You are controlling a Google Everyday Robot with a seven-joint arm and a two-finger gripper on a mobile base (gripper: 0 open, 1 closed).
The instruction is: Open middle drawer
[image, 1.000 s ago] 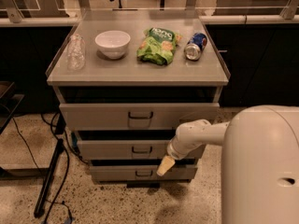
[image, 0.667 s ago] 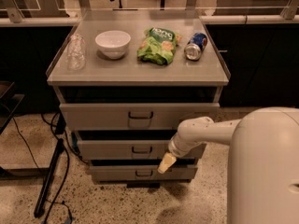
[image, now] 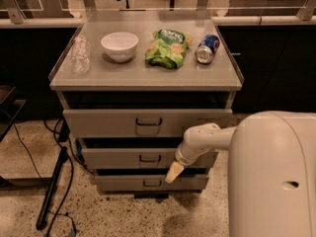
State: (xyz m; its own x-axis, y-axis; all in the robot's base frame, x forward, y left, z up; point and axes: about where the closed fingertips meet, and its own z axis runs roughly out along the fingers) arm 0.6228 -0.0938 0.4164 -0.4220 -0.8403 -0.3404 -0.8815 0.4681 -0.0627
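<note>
I'm hovering the gripper [image: 174,173] low, just right of the middle drawer [image: 113,158] and its pull [image: 149,158], lining up a hook. The drawer is sitting shut. I cannot tell the gripper's state.

Our white arm [image: 205,138] reaches leftward from our bulky body [image: 274,177] at lower right, bending downward near its end. Our gripper [image: 174,172] points down and left, well below the table's [image: 148,80] front edge, slightly right of its middle.
</note>
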